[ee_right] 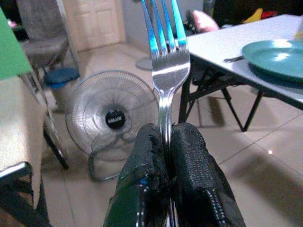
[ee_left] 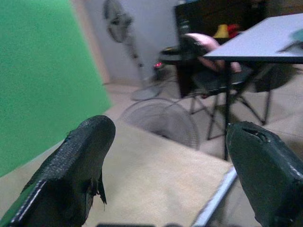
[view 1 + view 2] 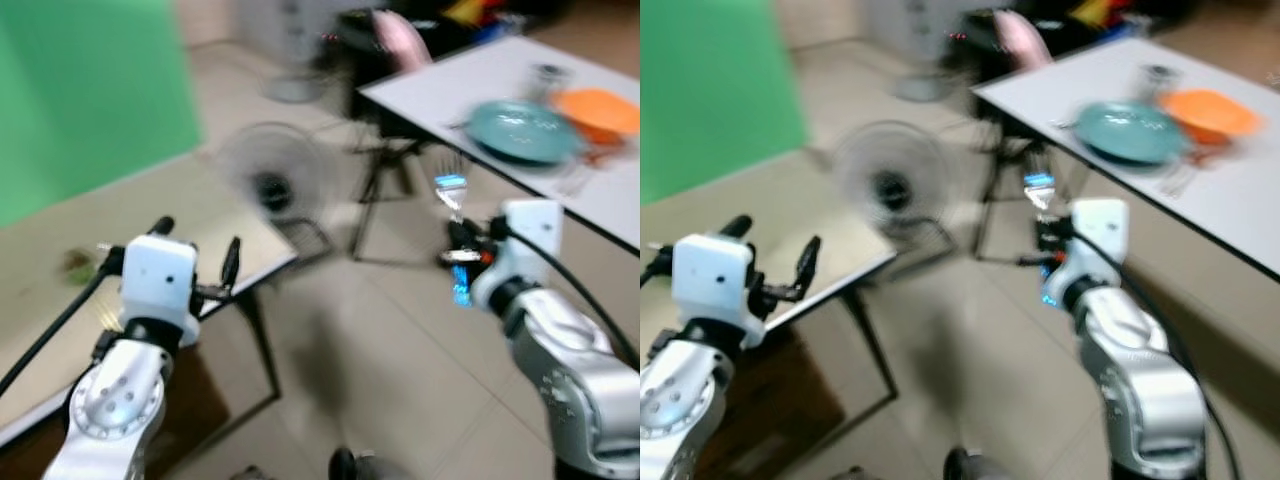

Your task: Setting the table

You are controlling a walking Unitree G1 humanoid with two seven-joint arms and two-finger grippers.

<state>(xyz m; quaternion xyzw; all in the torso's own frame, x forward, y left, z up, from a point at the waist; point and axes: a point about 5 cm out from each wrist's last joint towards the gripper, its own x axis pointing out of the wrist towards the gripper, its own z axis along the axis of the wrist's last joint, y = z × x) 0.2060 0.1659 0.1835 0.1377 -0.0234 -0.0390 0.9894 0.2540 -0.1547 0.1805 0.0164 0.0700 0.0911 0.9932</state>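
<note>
No words, numbers or brand names can be read anywhere. The fan [image 1: 112, 124] standing on the floor beyond the right gripper [image 1: 165, 156] carries a small pale mark on its dark hub (a badge of some kind, too blurred to make out). Nothing else bears lettering that shows.
</note>
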